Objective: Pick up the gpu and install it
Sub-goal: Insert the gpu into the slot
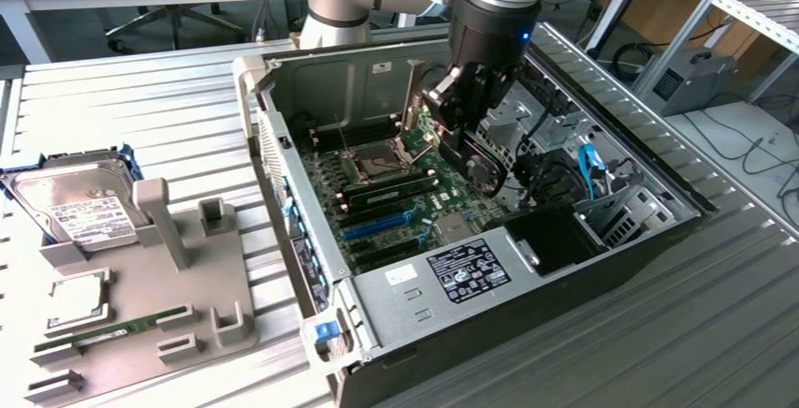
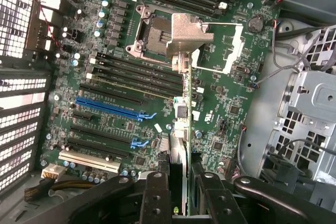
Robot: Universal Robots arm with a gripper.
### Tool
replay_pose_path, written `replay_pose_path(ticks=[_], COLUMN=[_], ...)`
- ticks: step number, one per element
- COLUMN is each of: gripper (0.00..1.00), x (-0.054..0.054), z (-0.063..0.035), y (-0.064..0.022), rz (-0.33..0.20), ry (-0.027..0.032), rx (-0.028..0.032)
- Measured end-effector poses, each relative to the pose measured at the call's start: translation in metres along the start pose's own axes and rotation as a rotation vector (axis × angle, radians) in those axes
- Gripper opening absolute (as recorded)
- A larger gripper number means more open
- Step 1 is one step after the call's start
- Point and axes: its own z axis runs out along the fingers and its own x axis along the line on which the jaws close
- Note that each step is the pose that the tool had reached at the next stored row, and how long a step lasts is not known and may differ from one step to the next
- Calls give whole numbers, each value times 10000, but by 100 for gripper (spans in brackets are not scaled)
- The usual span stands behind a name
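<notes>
gpu [image 2: 180, 124] clamped in the hand [image 2: 182, 198], above the motherboard [image 2: 231, 103]

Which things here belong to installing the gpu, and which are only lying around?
For the job:
- gpu, held between the fingers
- motherboard under it
- computer case

Lying about, outside the case:
- hard drive
- RAM stick
- grey holder

Exterior view looks down on the open case [image 1: 562, 298]; wrist view hangs close above its motherboard [image 2: 220, 93]
</notes>
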Motion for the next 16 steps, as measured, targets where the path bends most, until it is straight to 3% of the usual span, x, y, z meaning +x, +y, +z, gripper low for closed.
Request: replay_pose_path(ticks=[16], gripper=[26], x=[0], z=[0], y=[0], rz=[-159], ry=[-7], rx=[-5])
